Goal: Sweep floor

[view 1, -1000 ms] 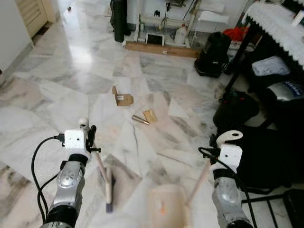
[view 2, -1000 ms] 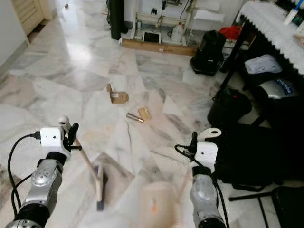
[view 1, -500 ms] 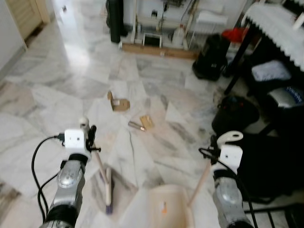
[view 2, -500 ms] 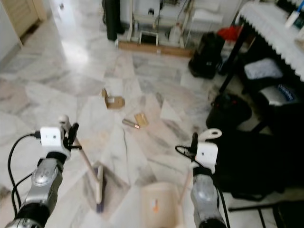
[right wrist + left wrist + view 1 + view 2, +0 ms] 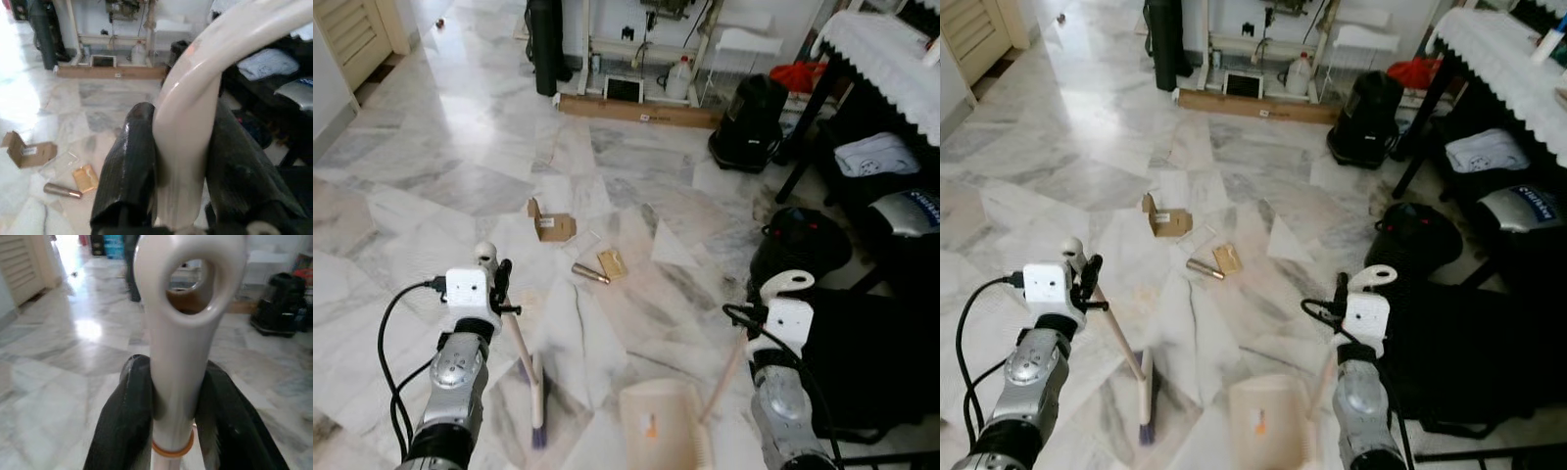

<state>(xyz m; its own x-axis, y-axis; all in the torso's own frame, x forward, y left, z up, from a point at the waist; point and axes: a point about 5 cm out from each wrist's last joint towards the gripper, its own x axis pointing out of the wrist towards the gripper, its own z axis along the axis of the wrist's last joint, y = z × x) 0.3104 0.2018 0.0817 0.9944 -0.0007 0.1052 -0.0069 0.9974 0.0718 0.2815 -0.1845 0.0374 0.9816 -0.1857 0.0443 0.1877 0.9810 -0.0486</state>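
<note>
My left gripper (image 5: 500, 284) is shut on the pale handle of a broom (image 5: 517, 338), whose brush head (image 5: 537, 401) rests on the marble floor ahead of me. In the left wrist view both black fingers (image 5: 124, 421) clamp the broom handle (image 5: 178, 333) just below its hanging loop. My right gripper (image 5: 1339, 290) is shut on the dustpan handle (image 5: 188, 122). The cream dustpan (image 5: 661, 426) lies flat on the floor between the arms. Litter lies farther ahead: a torn cardboard box (image 5: 551, 224), a brown tube (image 5: 589, 273), a tan packet (image 5: 612, 262) and a clear wrapper (image 5: 582, 240).
A black bag (image 5: 800, 245) and dark furniture crowd the right side, under a table with a white lace cloth (image 5: 881, 49). Another black bag (image 5: 751, 108) and a wooden plank (image 5: 636, 110) lie by the far wall. Open marble floor stretches left toward a door (image 5: 357, 29).
The whole view has shifted and come into focus as the camera moved, so the litter sits slightly lower in the picture. Both grippers hold the broom and dustpan as before.
</note>
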